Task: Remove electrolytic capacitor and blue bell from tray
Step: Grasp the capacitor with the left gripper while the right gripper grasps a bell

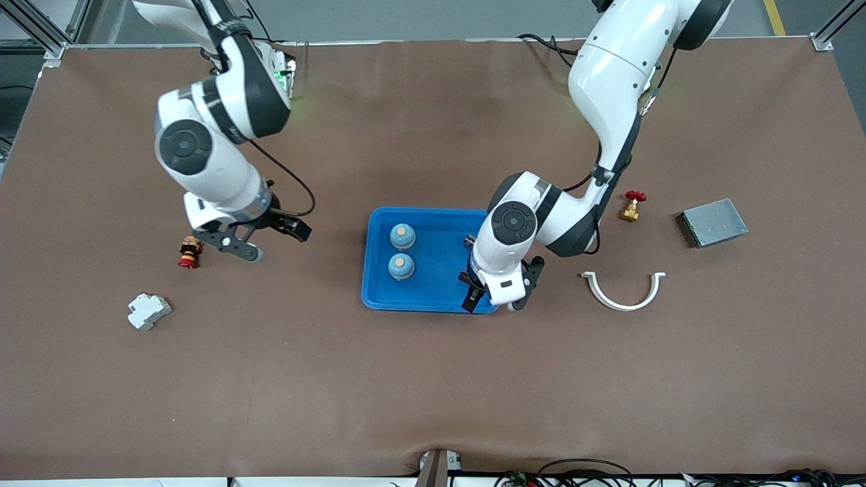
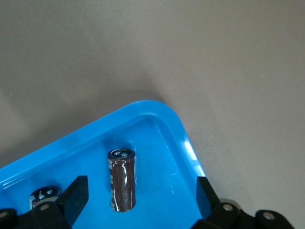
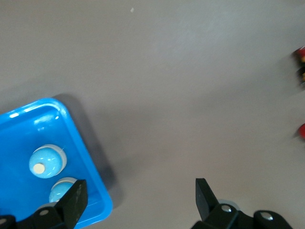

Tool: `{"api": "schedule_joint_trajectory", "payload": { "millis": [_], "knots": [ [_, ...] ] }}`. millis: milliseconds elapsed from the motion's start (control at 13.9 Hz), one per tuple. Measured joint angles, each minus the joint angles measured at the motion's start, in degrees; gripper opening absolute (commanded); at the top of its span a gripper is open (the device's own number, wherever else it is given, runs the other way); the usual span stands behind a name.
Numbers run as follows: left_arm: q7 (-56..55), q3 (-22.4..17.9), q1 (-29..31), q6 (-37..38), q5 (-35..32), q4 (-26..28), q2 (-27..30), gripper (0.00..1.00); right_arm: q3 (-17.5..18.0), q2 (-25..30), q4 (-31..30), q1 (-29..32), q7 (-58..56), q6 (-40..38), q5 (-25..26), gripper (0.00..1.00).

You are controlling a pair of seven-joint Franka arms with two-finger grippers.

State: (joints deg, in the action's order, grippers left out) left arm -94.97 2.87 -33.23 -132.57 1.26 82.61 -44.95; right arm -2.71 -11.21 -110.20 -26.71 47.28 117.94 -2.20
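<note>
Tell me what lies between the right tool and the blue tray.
Nothing: in the front view the stretch between the right tool and the blue tray is bare brown table; the right wrist view shows the same.

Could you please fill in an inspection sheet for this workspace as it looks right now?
Surface: brown table, bare in the third nearest the camera.
Job's things: blue tray holds two blue bells and two capacitors, both standing upright.
Clutter: red valve, grey box, white curved clip, white breaker, red-black button.
Grippers: left pincer open over the tray's corner, empty; right pincer open over bare table beside the button, empty.
Cables: black bundle at the table's near edge.
Surroundings: aluminium frame posts.
</note>
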Motion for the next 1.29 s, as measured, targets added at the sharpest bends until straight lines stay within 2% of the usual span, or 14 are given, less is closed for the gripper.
{"api": "schedule_joint_trajectory", "payload": {
  "millis": [575,719,1079,1294],
  "knots": [
    [0.00,-0.05,-1.37,-0.12,-0.30,-0.01,-2.29,1.00,0.06,-10.68,-0.26,-9.92,16.86,14.18,-0.55,1.00],
    [0.00,-0.10,-1.37,-0.12,-0.79,-0.01,-2.53,1.00,0.05,-12.85,-0.26,-11.87,19.37,16.88,-2.12,1.00],
    [0.00,-0.18,-1.36,-0.14,-2.32,-0.02,-3.42,1.00,0.03,-14.85,-0.22,-14.20,20.01,19.49,-6.52,1.00],
    [0.00,-0.18,-1.37,-0.76,-2.38,-0.02,-3.48,1.00,0.03,-16.17,-0.24,-15.17,21.10,21.76,-7.13,1.00]
  ]
}}
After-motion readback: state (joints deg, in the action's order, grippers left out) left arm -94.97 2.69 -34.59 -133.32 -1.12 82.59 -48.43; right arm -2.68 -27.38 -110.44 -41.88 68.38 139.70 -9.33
